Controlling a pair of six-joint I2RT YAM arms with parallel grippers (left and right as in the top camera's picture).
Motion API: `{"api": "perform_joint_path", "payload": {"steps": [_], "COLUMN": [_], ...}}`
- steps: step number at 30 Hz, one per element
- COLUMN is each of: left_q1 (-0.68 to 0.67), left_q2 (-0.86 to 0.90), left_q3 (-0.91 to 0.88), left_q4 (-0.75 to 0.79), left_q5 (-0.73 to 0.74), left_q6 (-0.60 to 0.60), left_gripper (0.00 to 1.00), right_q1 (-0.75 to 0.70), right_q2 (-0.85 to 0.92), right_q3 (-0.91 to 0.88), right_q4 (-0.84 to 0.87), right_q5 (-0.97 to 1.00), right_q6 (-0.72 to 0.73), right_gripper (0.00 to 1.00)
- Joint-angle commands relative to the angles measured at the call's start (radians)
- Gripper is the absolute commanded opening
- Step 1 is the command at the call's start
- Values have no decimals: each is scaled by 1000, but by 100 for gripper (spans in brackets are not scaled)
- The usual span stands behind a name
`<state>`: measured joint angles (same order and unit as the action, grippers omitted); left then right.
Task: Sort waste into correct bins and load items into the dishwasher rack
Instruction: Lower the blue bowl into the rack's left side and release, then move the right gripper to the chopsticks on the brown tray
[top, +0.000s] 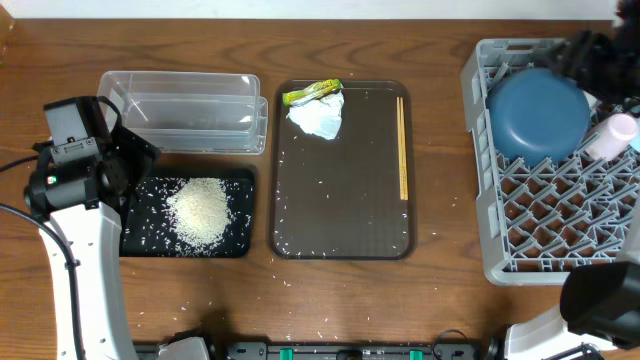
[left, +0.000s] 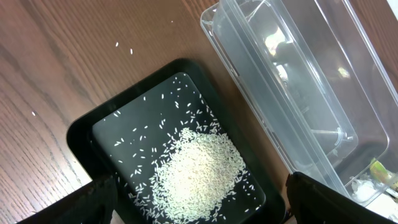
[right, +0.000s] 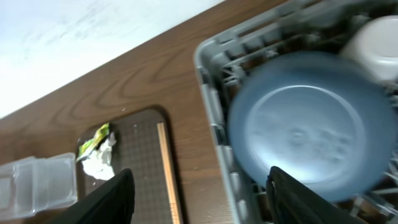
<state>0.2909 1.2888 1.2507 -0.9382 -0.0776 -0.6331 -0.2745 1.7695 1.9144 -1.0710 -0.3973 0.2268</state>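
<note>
White rice (top: 200, 210) lies heaped in the black tray (top: 240, 185), beside the empty clear tub (top: 185, 110). My left gripper (left: 199, 208) hangs open over the rice (left: 199, 171) with nothing between its fingers. A crumpled tissue (top: 317, 117), a yellow-green wrapper (top: 310, 93) and chopsticks (top: 403, 148) lie on the brown tray (top: 340, 200). In the grey rack (top: 480, 200) sit the dark-blue bowl (top: 538, 112) and a pink cup (top: 612, 137). A white cup (right: 373, 37) shows behind the bowl (right: 311, 130). My right gripper (right: 199, 199) is open and empty above the rack's left wall (right: 211, 81).
Stray rice grains dot the brown tray and the wooden table in front of it. The right arm (top: 600, 55) covers the rack's far corner. The left arm (top: 80, 160) stands at the left end of the black tray.
</note>
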Motion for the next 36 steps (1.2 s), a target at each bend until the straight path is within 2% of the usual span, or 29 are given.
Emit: {"api": "perform_joint_path", "payload": {"steps": [1, 2, 5, 7, 8, 10, 13, 14, 22, 36], "left_q1": [3, 3, 3, 3, 3, 3, 3, 3, 3, 3], "left_q2": [0, 0, 0, 0, 0, 0, 0, 0, 0, 0], "left_q3": [10, 10, 10, 10, 10, 10, 10, 10, 10, 10], "left_q4": [-3, -3, -3, -3, -3, -3, -3, -3, -3, -3], "left_q5": [-2, -2, -2, -2, -2, -2, -2, -2, -2, -2], "left_q6": [-16, -16, -16, -16, -16, -16, -16, -16, -16, -16], "left_gripper": [90, 89, 90, 90, 89, 90, 89, 89, 89, 89], "right_q1": [107, 138, 252, 327, 365, 433, 516, 541, 638, 635], "right_q2": [53, 64, 103, 134, 154, 198, 269, 296, 456, 555], "right_q3": [0, 0, 0, 0, 0, 0, 0, 0, 0, 0], "right_q4": [5, 4, 7, 21, 31, 47, 52, 51, 77, 58], "right_q5": [21, 13, -47, -22, 12, 104, 267, 320, 378, 419], "right_q6": [11, 12, 11, 12, 12, 16, 96, 126, 155, 180], "right_gripper": [85, 99, 99, 98, 93, 77, 57, 54, 43, 46]}}
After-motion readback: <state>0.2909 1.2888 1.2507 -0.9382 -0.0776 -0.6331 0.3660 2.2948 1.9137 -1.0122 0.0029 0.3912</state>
